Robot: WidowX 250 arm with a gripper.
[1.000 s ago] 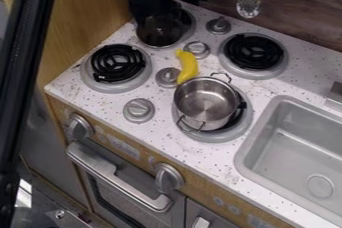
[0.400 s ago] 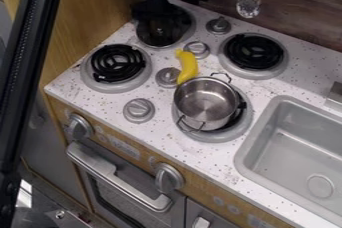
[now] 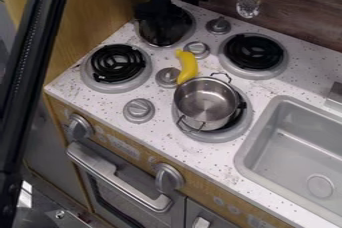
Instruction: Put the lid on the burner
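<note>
Near edge, low in view: silver oven handle [image 3: 117, 174] slanting across the dark oven door [image 3: 127, 199], two grey knobs on the wood-look front, one at the left [image 3: 79, 127], one further right [image 3: 169, 177]
Long black bar [image 3: 30, 82] down the left side of view
Right side: grey sink [image 3: 294, 147], round drain [image 3: 321, 185] in its floor, set into the speckled white counter [image 3: 200, 159]
Next, mid counter: steel pot [image 3: 206, 103], upright, open top, bare metal bottom seen inside, two wire handles; sits on a black coil burner [image 3: 226, 134] and leaves part of the right side of coil and grey ring uncovered
Left of pot, a grey knob [image 3: 139, 110] on the countertop; another [image 3: 168, 77] further back, close to the banana
Yellow banana [image 3: 188, 67] lies with its lower end right by the pot's rim, upper end pointing back
Left burner [image 3: 117, 64] uncovered, black coil in grey ring; right rear burner [image 3: 254, 52] likewise
Two more knobs between the back burners, one nearer [image 3: 197, 48], one farther [image 3: 218, 25]
Back left: dark, glassy lid [image 3: 160, 37] at the rear left burner [image 3: 192, 22], well apart from the pot; exact contact with the burner hard to read
Black gripper [image 3: 159, 14] directly at the lid, pointing down; cannot tell whether wide or narrow, or whether it has hold of the lid
Farthest: dark wood-grain wall [image 3: 294, 14], clear faceted ornament [image 3: 248, 5] hanging before it
</note>
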